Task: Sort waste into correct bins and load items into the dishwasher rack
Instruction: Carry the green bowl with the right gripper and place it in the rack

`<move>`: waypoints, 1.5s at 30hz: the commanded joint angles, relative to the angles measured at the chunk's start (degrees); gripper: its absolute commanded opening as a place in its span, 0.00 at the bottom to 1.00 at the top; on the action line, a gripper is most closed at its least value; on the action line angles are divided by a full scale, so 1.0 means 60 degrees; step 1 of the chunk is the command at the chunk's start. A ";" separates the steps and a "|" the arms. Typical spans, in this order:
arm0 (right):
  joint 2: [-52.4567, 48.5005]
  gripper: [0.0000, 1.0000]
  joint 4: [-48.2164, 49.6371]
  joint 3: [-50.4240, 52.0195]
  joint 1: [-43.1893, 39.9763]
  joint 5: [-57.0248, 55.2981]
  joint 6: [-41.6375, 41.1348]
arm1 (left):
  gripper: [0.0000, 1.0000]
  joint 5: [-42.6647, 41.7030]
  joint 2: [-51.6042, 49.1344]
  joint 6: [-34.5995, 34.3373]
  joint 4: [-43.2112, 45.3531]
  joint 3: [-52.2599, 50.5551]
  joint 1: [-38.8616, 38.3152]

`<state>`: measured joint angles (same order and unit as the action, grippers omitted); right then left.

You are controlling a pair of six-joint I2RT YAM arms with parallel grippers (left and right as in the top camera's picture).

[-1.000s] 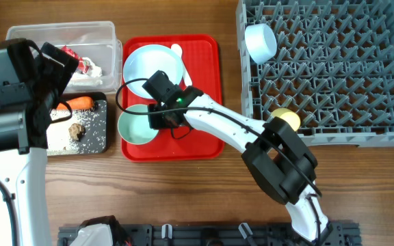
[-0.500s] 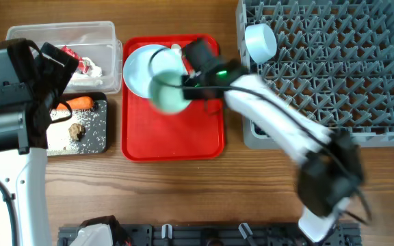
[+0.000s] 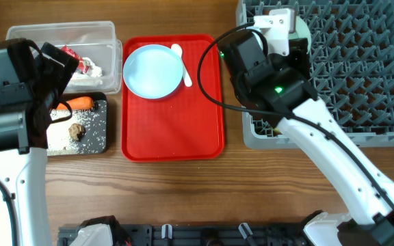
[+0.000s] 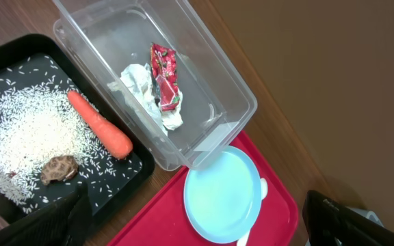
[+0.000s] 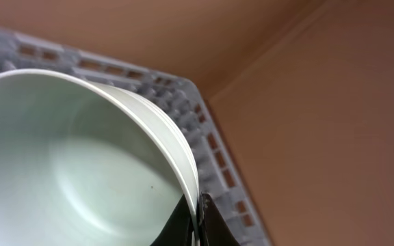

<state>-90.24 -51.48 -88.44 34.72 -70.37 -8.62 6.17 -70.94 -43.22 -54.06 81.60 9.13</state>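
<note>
My right gripper (image 5: 198, 212) is shut on the rim of the light green bowl (image 5: 81, 157) and holds it over the far-left corner of the grey rack (image 3: 361, 68); the bowl's edge shows in the overhead view (image 3: 301, 31). My left gripper (image 4: 197, 225) is open and empty above the bins. The clear tub (image 3: 60, 29) holds the wrapper (image 4: 165, 75) and tissue (image 4: 142, 85). The black tray (image 3: 106, 109) holds the carrot (image 4: 101, 123), rice (image 4: 19, 130) and brown lump (image 4: 59, 169). The blue plate (image 3: 153, 70) and white spoon (image 3: 181, 58) lie on the red tray. The blue bowl and yellow cup are hidden.
The red tray (image 3: 183, 137) lies between the bins and the rack. The right arm crosses the rack's left edge. Bare wooden table runs along the front, with a dark rail at the near edge.
My right gripper lifted the green bowl off the red tray and carried it right and back to the rack's corner. The left arm has not moved.
</note>
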 commanded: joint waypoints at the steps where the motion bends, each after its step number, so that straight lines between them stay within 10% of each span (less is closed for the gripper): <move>1: -0.0554 0.04 0.0022 0.0517 -0.0328 -0.0703 0.1198 | 1.00 0.0164 -0.0044 -0.0120 -0.0007 0.0007 0.0062; 40: -0.3034 0.05 0.0080 0.1228 -0.0433 0.1242 0.1410 | 1.00 0.0168 -0.0044 -0.0120 -0.0007 0.0007 0.0062; 45: -0.3034 0.50 -0.0058 0.1228 -0.0007 0.1399 0.1446 | 1.00 0.0164 -0.0044 -0.0120 -0.0007 0.0007 0.0062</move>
<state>-107.48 -51.86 -81.65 32.47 -64.90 0.23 6.17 -70.94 -43.22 -54.06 81.60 9.13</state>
